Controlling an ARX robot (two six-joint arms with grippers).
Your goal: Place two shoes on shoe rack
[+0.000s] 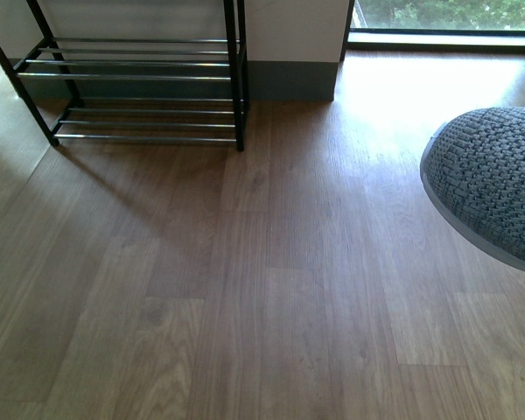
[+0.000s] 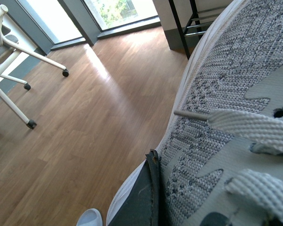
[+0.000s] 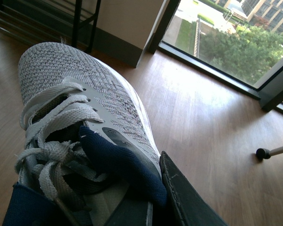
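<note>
In the front view the shoe rack [image 1: 140,79] stands against the far wall at the upper left, its chrome bars bare. A grey knit sneaker's toe [image 1: 490,184] hangs in from the right edge above the floor. My right gripper [image 3: 153,188] is shut on this sneaker [image 3: 85,89]; one black finger [image 3: 188,202] presses the outer side next to the dark blue lining [image 3: 118,160]. My left gripper [image 2: 174,193] is shut on the other grey sneaker [image 2: 217,94], with a black finger [image 2: 141,197] flat against its side. The rack's legs [image 2: 193,23] show beyond that toe.
Wooden floor [image 1: 245,280] stretches from me to the rack. A pale blue slide [image 2: 90,217] lies on the floor below the left sneaker. White furniture legs on castors [image 2: 19,56] stand off to one side. A window [image 1: 446,17] runs along the far right wall.
</note>
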